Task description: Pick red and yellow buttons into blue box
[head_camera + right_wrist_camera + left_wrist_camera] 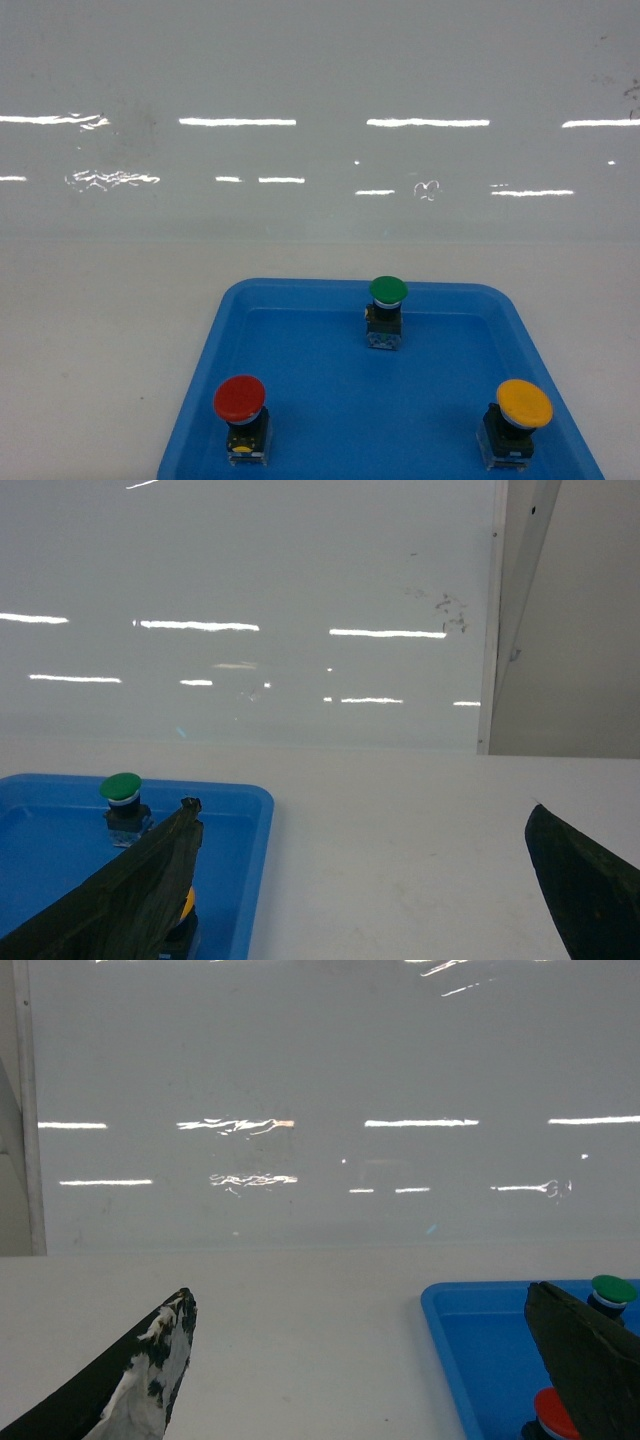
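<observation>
Both claws spread wide, holding nothing: left gripper (360, 1360) over white table (300, 1340) left of blue box (330, 390), right gripper (365, 880) off its right edge. Inside box: red button (240, 400) front-left, yellow button (523, 405) front-right, green button (387, 292) at back, all upright.

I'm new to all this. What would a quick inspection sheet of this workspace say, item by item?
Surface: white table, bare where visible.
Job's things: red button and yellow button stand upright in the blue tray, near its front corners.
Clutter: green button at the tray's back.
Grippers: left gripper and right gripper open, empty, above the table beside the tray.
Cables: nothing seen.
Surroundings: glossy white wall reflecting ceiling lights.
</observation>
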Robot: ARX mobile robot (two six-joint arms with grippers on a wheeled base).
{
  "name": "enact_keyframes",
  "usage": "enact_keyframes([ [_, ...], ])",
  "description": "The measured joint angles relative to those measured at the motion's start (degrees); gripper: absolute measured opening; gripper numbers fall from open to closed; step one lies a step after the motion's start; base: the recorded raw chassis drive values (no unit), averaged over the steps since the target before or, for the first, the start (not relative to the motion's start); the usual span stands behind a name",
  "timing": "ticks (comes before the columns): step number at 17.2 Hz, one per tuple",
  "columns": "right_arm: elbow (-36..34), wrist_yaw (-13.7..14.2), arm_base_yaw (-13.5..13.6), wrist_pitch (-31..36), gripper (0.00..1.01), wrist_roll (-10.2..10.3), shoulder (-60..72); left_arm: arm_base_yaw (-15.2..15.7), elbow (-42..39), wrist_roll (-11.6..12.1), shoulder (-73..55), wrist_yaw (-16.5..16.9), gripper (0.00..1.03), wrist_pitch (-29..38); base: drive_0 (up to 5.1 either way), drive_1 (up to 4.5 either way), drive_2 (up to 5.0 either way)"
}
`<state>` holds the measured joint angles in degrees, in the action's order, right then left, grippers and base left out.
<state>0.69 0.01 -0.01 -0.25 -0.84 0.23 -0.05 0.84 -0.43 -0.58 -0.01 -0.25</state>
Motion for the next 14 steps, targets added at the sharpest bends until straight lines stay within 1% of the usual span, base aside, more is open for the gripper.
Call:
enact_keyframes([
  [2, 0.0, 0.0, 0.0, 0.0, 0.98, 0.0, 0.0, 0.0, 0.0, 0.0, 0.0, 0.02, 0.98, -0.04, 0.0, 0.0, 0.0],
  [3, 0.0, -0.02, 0.0, 0.04, 0.98, 0.0, 0.02, 0.31, 0.0, -0.35, 0.0, 1.03, 0.98, -0.7, 0.0, 0.0, 0.0],
  [4, -0.02, -0.52, 0.0, 1.46, 0.98, -0.17, 0.55, 0.22, -0.02, -0.55, -0.24, 0.72, 0.98, 0.57, 0.0, 0.0, 0.0],
  [5, -0.02, -1.14, 0.17, 3.52, 0.98, -0.24, 2.1, -0.07, -0.02, -0.68, -1.46, 0.68, 0.98, 3.23, 0.0, 0.0, 0.0],
  [6, -0.02, -0.85, 0.96, 4.83, 0.98, -0.24, 4.22, -1.51, -0.02, -0.57, -5.35, 0.22, 0.98, 6.73, 0.0, 0.0, 0.0],
  [7, 0.02, -0.57, 2.32, 8.22, 0.98, -0.24, 7.5, -2.47, 0.0, -0.57, -10.88, 1.44, 0.98, 11.21, 0.0, 0.0, 0.0],
  [8, 0.07, 0.11, 3.5, 11.72, 0.98, -0.2, 11.41, -2.93, 0.07, -0.61, -15.89, 1.27, 0.98, 15.61, 0.0, 0.0, 0.0],
  [9, 0.13, 0.42, 4.59, 14.99, 0.98, -0.22, 15.37, -4.2, 0.42, -0.44, -22.29, 1.03, 0.98, 20.35, 0.0, 0.0, 0.0],
  [10, 0.61, 0.68, 5.6, 19.28, 0.98, -0.15, 20.98, -5.6, 1.75, -0.55, -27.96, 0.87, 0.98, 23.47, 0.0, 0.0, 0.0],
  [12, 3.41, 0.57, 7.65, 26.95, 0.98, -0.17, 32.3, -9.94, 8.22, 0.11, -41.9, 0.2, 0.98, 28.5, 0.0, 0.0, 0.0],
  [13, 5.79, -0.81, 8.33, 30.45, 0.98, -0.13, 39.54, -12.0, 11.28, 1.18, -48.52, -1.18, 0.98, 30.14, 0.0, 0.0, 0.0],
  [14, 7.41, -0.9, 8.83, 33.42, 0.98, -0.02, 44.81, -13.68, 14.1, 2.05, -55.04, -2.27, 0.98, 32.0, 0.0, 0.0, 0.0],
])
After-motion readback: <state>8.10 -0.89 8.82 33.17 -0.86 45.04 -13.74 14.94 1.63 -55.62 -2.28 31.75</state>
